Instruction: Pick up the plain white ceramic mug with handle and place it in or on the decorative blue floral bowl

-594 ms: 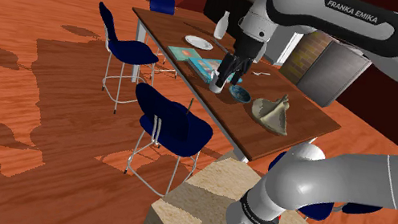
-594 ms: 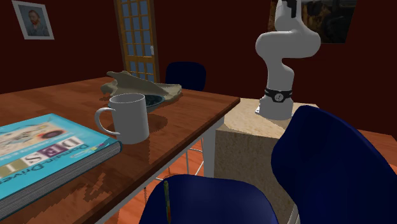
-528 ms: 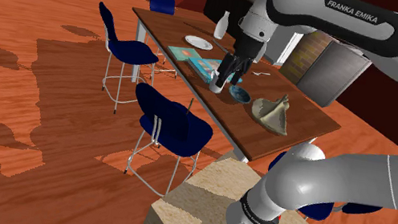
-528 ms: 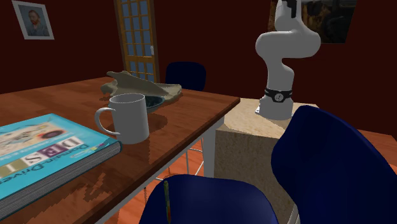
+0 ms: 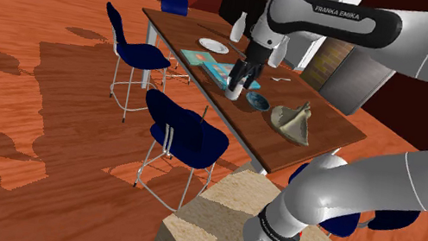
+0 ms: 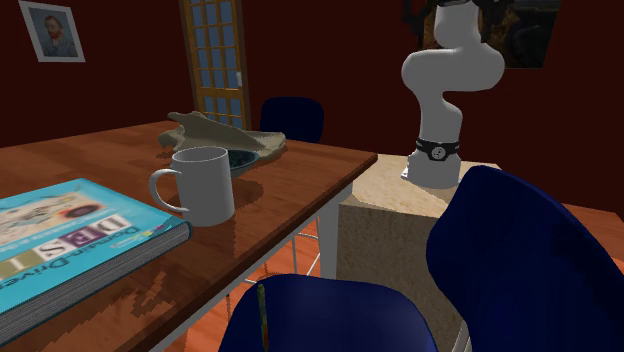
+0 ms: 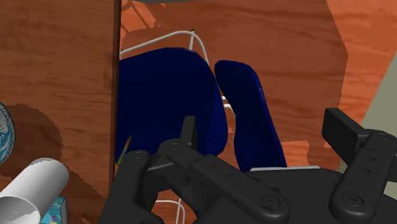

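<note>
Shoulder view has the white mug [image 5: 232, 94] upright on the table [image 5: 328, 132], just beside the blue bowl [image 5: 258, 102]. Gripper [image 5: 236, 82] hangs above, near the bowl, jaws apart and empty (mug off-centre from them), so descending now would take them down toward the chair, not the mug.

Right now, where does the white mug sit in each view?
Shoulder view: white mug above the picture's centre, just below the teal book.
Second exterior view: mug left of centre, just right of the book.
Wrist view: a white cylinder beside the book's corner.
Shared landmark: the teal book.
</note>
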Controlling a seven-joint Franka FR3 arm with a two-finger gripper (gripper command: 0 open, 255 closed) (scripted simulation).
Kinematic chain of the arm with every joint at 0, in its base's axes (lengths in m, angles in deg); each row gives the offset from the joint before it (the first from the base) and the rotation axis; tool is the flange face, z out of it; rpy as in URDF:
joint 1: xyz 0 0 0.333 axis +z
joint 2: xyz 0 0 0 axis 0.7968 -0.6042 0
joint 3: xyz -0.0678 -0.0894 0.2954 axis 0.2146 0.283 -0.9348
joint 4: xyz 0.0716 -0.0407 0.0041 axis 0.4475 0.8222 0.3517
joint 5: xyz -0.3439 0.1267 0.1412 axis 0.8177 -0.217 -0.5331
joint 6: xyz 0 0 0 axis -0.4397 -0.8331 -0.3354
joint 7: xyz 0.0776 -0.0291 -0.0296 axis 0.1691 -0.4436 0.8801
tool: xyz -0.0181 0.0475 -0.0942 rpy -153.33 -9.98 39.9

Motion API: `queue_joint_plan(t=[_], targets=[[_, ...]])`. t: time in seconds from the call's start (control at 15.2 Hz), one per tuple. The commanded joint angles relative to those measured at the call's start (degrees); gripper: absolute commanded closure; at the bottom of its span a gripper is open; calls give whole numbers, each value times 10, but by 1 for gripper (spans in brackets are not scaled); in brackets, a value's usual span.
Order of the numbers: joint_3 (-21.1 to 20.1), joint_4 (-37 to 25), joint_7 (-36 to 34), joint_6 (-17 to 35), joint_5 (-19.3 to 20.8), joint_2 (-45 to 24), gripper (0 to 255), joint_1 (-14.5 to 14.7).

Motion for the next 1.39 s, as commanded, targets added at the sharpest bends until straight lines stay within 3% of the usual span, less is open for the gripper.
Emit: queue_joint_plan(t=[0.0,0.66,1.32], targets=[[16,-10,19,25,9,-33,0,-7],[83,-98,98,122,15,-211,0,-31],[127,-252,184,169,-36,-410,0,-67]])
